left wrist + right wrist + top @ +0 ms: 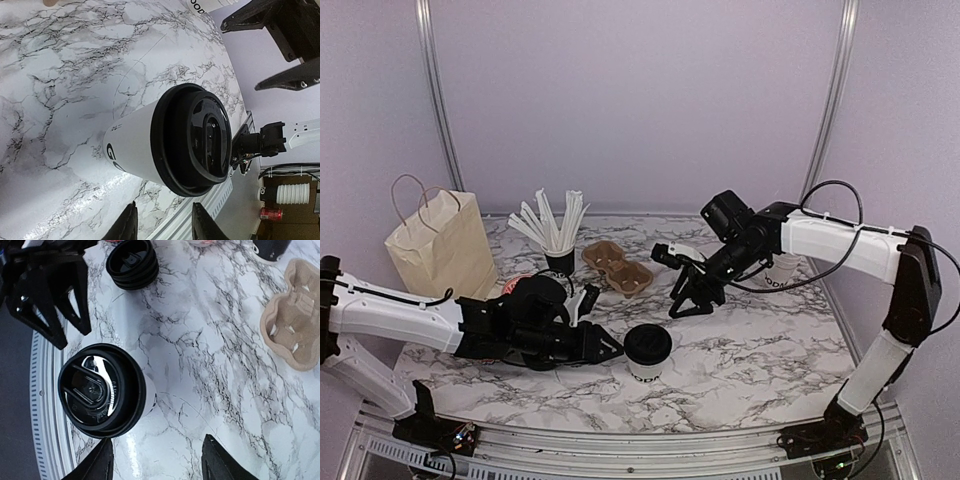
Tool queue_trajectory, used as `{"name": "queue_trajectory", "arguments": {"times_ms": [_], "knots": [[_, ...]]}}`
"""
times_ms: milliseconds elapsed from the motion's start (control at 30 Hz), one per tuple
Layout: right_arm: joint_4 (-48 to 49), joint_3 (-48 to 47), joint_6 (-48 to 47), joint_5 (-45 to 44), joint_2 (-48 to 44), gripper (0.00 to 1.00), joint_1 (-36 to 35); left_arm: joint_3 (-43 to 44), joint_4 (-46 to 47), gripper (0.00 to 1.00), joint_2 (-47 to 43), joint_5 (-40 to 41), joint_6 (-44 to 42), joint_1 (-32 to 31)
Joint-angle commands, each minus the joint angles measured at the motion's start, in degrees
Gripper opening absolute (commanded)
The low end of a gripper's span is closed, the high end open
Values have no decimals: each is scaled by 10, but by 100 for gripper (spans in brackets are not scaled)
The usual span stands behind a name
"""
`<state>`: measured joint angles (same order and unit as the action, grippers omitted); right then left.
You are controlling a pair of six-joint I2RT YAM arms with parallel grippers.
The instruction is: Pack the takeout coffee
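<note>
A lidded coffee cup (647, 352) stands upright on the marble table (760, 372), near its front edge. The left gripper (613, 350) is just beside it, jaws apart and empty. The right gripper (686, 300) hangs nearby, jaws spread, holding nothing.

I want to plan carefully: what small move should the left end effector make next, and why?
Probably ease the left end effector forward around the white paper cup with the round black plastic lid: it is open and empty, just short of the upright cup, and the brown cardboard carrier holds no cup.
</note>
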<state>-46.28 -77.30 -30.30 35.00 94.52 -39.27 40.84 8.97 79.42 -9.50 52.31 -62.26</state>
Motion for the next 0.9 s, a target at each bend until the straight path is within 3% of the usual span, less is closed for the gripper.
{"name": "queue_trajectory", "arguments": {"times_ms": [0, 867], "knots": [[22, -4, 47, 51, 35, 55, 22, 8, 44, 36, 26, -32, 23, -3], [13, -2, 58, 101, 89, 54, 25, 36, 60, 36, 62, -78, 18, -6]]}}
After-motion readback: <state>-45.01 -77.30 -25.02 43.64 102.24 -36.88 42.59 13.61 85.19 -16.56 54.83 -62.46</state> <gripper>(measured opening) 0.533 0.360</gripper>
